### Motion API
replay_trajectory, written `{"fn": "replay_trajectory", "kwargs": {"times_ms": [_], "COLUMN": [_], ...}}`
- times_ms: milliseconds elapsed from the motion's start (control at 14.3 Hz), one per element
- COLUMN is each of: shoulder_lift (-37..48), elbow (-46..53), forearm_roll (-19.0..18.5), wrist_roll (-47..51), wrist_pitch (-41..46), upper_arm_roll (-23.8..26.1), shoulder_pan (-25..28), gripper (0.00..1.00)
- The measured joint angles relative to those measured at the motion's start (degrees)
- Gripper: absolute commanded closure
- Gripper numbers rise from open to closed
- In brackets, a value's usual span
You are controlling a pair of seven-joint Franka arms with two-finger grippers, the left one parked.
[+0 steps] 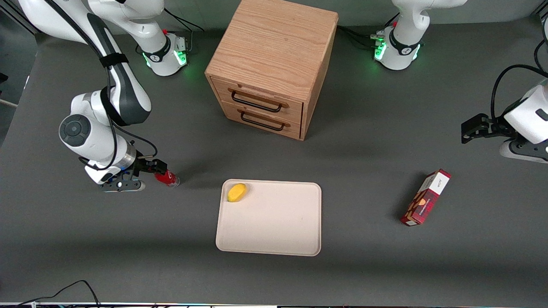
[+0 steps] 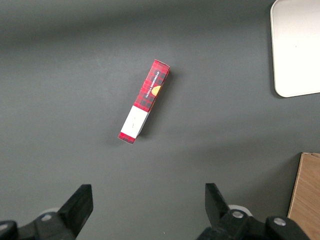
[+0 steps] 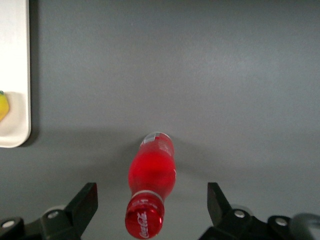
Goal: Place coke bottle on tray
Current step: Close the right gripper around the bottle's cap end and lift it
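The coke bottle (image 1: 168, 178) is small and red with a red cap, and it rests on the grey table toward the working arm's end, apart from the tray. In the right wrist view the bottle (image 3: 151, 172) points its cap with white script at the camera. My right gripper (image 1: 155, 173) is open just above it. Its two black fingers (image 3: 86, 202) stand wide on either side of the cap and do not touch it. The cream-white tray (image 1: 274, 226) lies flat near the table's middle, and its rim also shows in the right wrist view (image 3: 14, 75).
A yellow lemon-like fruit (image 1: 236, 192) lies in the tray's corner nearest the bottle. A wooden drawer cabinet (image 1: 269, 64) stands farther from the front camera than the tray. A red patterned carton (image 1: 425, 197) lies toward the parked arm's end.
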State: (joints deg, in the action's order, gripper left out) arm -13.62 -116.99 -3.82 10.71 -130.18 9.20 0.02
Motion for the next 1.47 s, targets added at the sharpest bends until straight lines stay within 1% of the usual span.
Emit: {"fn": "replay_trajectory", "kwargs": {"times_ms": [140,350,490,560,630,840,910,1470], "shoulder_lift": [0.71,1.70,2.26,2.50,2.73,2.99,2.99,3.07], "elbow": [-1.66,-3.38,-4.00,-4.17,-4.35,-4.61,-4.63,-4.58], "forearm_roll": [-0.25,-0.71,-0.75,-0.75,-0.75,-0.76,-0.77,-0.81], "wrist_roll": [0.02,0.07,0.09,0.11,0.13,1.05,1.26,1.66], "wrist_pitch": [-1.00,-1.78,-1.98,-2.03,-2.10,-2.21,-2.23,-2.26], "upper_arm_roll": [0.03,0.03,0.03,0.04,0.08,0.62,0.74,0.86], "shoulder_pan": [0.00,0.00,0.00,0.00,0.00,0.00,0.00,0.00], "gripper": [0.15,0.21,0.31,0.38,0.49,0.90,1.00,1.00]}}
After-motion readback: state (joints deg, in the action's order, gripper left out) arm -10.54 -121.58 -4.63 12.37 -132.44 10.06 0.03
